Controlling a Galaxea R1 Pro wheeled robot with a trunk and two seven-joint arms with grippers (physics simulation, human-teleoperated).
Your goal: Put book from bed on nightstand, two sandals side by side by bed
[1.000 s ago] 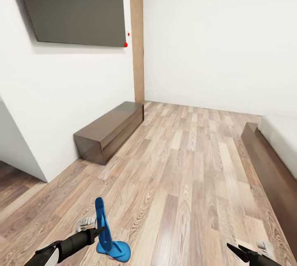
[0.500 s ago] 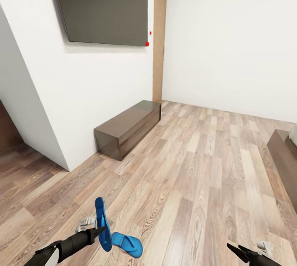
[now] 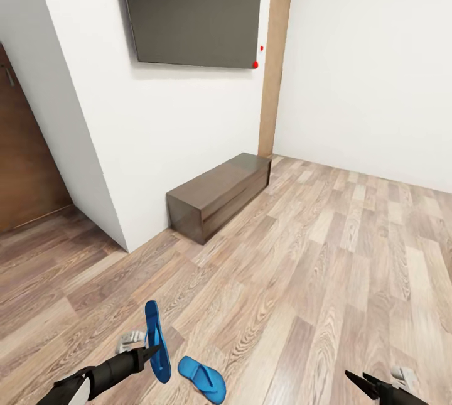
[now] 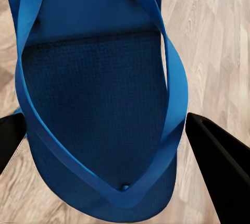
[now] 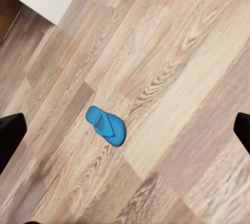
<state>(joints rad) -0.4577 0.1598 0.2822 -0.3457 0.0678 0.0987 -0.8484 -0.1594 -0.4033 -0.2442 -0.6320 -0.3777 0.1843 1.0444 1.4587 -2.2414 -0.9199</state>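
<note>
View has swung left vs 1 s ago: bed's gone out of frame, brown door [image 3: 25, 160] now at far left, TV [image 3: 191, 9] and low dresser [image 3: 220, 194] sit further right. That's camera turn, not things moving. Left tool [image 3: 152, 350] is clamped on one sandal [image 3: 157, 341], held upright on edge. Other sandal [image 3: 201, 379] lies flat on floor [image 3: 326, 279], just beside it. Right tool [image 3: 364, 383]: jaws spread wide, nothing between.
</note>
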